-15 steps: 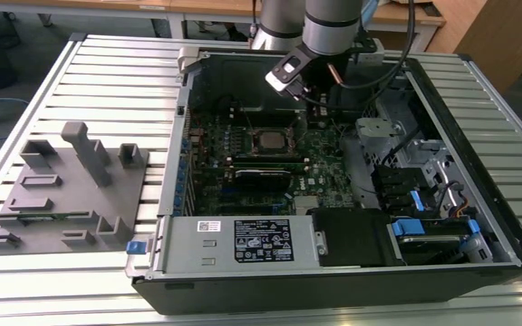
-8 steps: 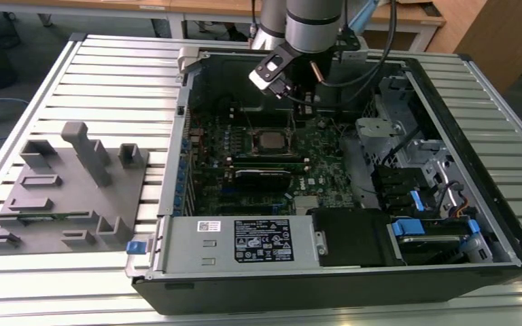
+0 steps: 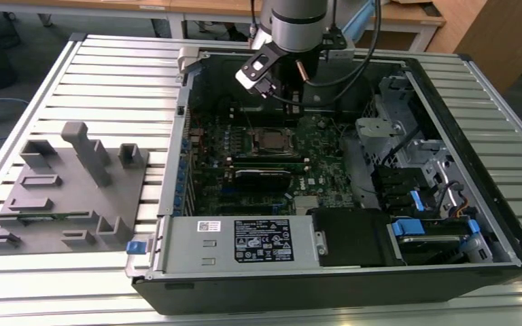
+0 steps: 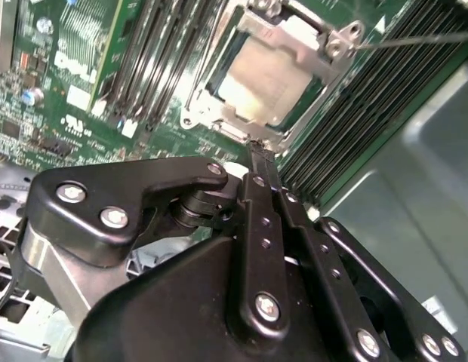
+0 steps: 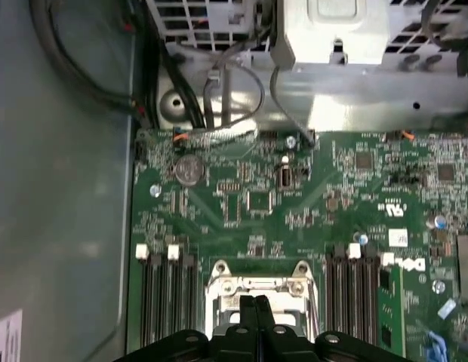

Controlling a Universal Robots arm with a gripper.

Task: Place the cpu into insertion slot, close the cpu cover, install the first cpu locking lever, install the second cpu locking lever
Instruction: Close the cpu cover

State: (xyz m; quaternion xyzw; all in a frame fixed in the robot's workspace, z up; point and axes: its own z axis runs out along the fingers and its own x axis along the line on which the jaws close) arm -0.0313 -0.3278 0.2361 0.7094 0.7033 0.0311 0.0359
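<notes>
You see the fingers (image 4: 257, 196) pressed together in both wrist views (image 5: 249, 313), with nothing visible between them. In the second wrist view their tips stand just beside the edge of the socket.

The cpu (image 4: 257, 79) lies inside the socket, and its dull grey top shows through the window. The cpu cover (image 4: 302, 34) is down over it as a silver frame. A thin metal rod (image 4: 415, 39) runs away from one corner of the socket, above the dark memory slots (image 4: 347, 121).

In the first wrist view you look along the fingers at the hinge end of the cover (image 5: 257, 286). Beyond it you see more of the green motherboard (image 5: 294, 204), a round coin battery (image 5: 190, 170), loose cables (image 5: 219, 98) and a metal cage (image 5: 340, 38).

The exterior view gives you the whole container. The open computer case (image 3: 334, 288) lies on the slatted desk (image 3: 107, 75), and the arm (image 3: 298, 24) reaches down into it above the socket (image 3: 268, 140). In the case there is also a power supply box (image 3: 242, 241), and drive bays with blue clips (image 3: 415, 204) are at the exterior view's right. At the exterior view's left, a grey holder (image 3: 71, 197) stands on the desk beside the case, and a thin green strip (image 3: 43, 216) lies in one of its grooves.
</notes>
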